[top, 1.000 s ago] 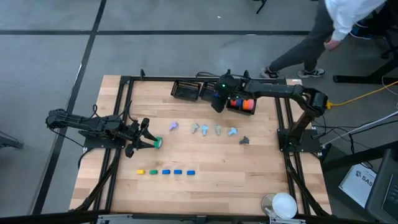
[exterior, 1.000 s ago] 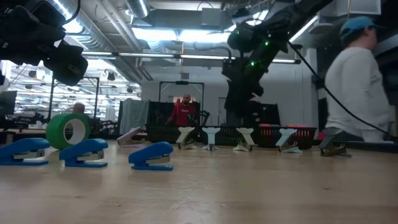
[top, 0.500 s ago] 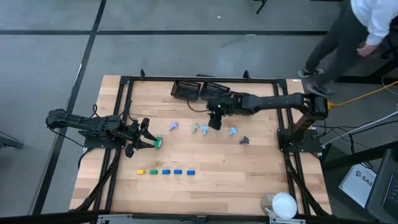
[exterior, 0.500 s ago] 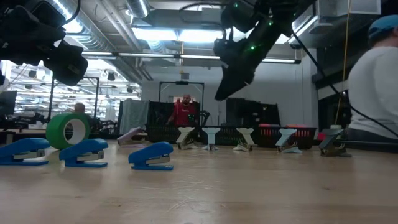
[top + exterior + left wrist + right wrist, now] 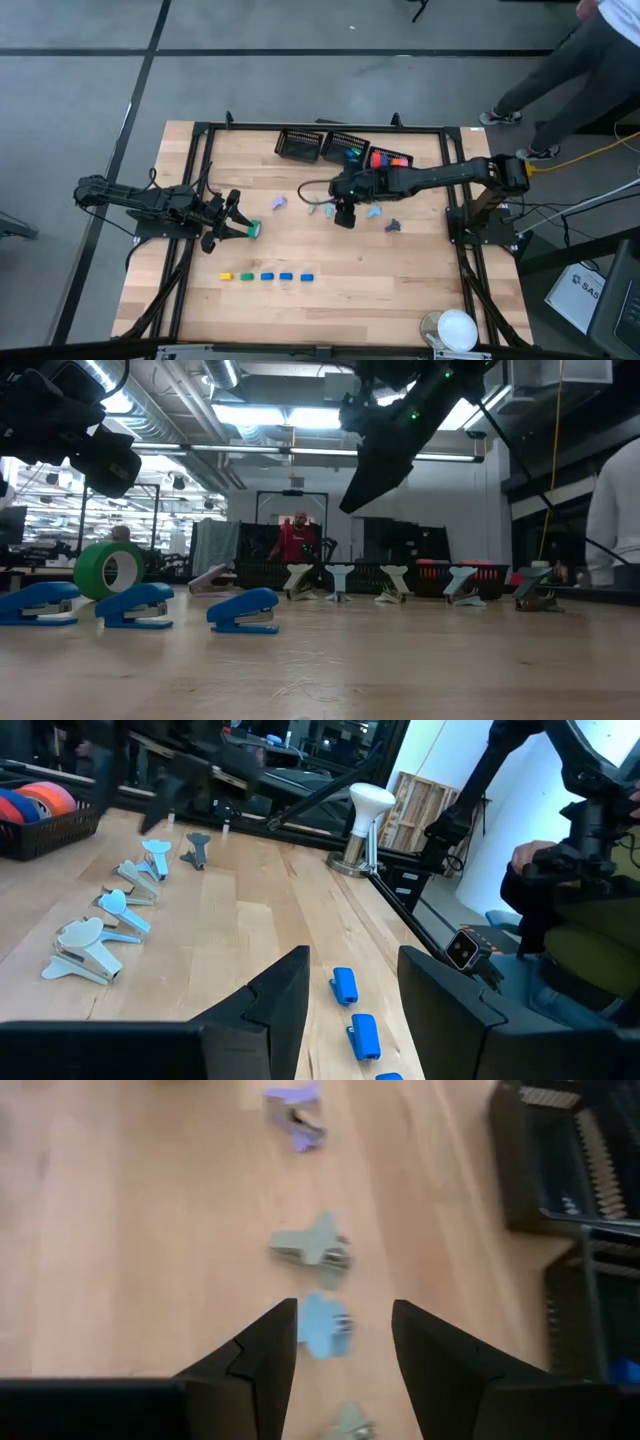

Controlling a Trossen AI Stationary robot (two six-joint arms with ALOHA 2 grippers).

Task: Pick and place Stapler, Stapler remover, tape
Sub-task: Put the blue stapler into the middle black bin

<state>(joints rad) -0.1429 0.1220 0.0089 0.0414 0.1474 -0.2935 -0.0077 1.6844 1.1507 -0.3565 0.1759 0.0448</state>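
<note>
Nearest on the bench (image 5: 400, 300), a row of small staplers (image 5: 266, 276), one yellow, one green, the rest blue, runs left to right, untouched. To the left, the left end effector (image 5: 238, 222) waits with fingers spread beside the green tape roll (image 5: 253, 230). Farther back, the right end effector (image 5: 343, 215) hovers open over the pastel staple removers (image 5: 322, 1325), also lined left to right. It looks like a remover pick comes next: descend, straddle the blue one, close.
</note>
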